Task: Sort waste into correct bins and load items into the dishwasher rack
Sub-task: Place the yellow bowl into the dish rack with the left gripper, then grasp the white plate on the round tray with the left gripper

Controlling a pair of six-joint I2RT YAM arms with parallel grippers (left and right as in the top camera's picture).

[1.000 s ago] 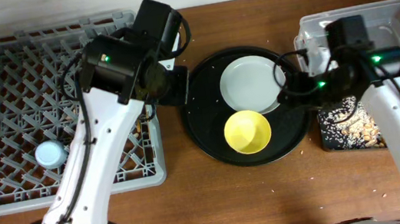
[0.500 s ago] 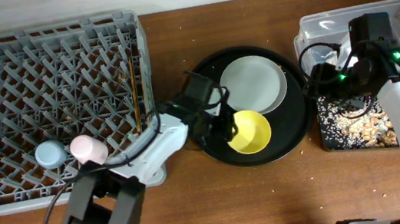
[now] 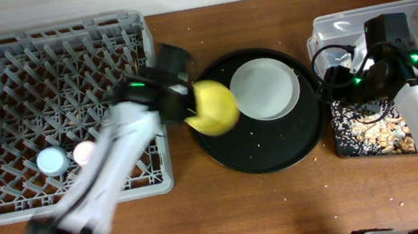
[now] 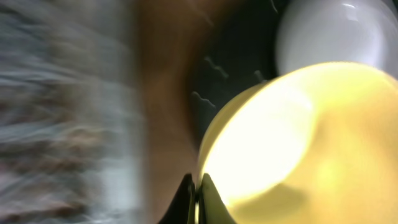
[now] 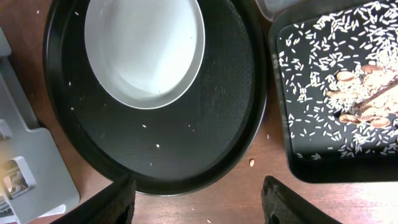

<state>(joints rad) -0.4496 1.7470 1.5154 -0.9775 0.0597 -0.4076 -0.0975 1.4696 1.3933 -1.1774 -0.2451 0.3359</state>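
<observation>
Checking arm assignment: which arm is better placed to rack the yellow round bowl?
Left. The left hand grips the yellow round bowl beside the grey plastic grid rack; the right hand hangs open and farther away.

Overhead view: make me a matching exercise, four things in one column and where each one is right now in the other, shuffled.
Things
1. yellow bowl
2. plate
3. light-blue cup
4. food scraps

Places
A. in the dishwasher rack
B. in the shallow black tray
C. on the round black tray
D. held up by the left gripper

Pairs: 1-D, 2-C, 3-A, 4-B
</observation>
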